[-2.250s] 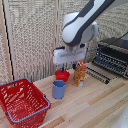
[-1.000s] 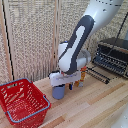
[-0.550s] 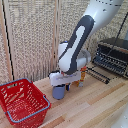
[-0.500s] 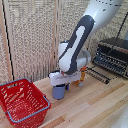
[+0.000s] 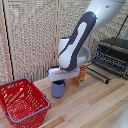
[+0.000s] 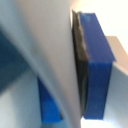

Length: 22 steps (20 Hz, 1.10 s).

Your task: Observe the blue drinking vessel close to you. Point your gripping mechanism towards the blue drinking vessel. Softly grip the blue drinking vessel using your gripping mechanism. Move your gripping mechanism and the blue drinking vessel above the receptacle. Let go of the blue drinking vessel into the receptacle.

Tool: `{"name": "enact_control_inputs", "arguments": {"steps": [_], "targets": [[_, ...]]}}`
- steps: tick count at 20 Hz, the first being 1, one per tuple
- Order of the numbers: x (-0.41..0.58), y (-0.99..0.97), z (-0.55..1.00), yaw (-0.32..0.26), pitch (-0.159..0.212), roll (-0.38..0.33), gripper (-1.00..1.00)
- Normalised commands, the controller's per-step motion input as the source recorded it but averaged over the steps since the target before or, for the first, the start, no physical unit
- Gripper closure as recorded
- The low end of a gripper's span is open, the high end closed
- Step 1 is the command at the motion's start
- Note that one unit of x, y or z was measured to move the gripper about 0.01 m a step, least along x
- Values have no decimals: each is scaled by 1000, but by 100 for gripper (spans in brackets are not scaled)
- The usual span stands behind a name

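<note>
Fingers (image 6: 97, 70) of my gripping mechanism (image 5: 60, 79) sit down over the blue drinking vessel (image 5: 58, 89), seemingly clamped on its wall; receptacle (image 5: 22, 102) stands beside.

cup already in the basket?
No. The blue cup is held just off the wooden table beside the red basket, under the gripper.

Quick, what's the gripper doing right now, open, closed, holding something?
Gripper: down over the small light-blue plastic cup, fingers at its rim; it has closed on the cup.
</note>
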Motion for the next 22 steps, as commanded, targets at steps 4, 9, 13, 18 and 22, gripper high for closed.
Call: {"name": "enact_control_inputs", "arguments": {"steps": [4, 9, 13, 18, 22], "targets": [[327, -70, 1000, 0, 54, 7, 100], [353, -19, 1000, 3, 64, 0, 100], [305, 429, 868, 58, 146, 8, 100], [213, 796, 742, 50, 137, 6, 100], [89, 946, 433, 1, 43, 0, 100]]}}
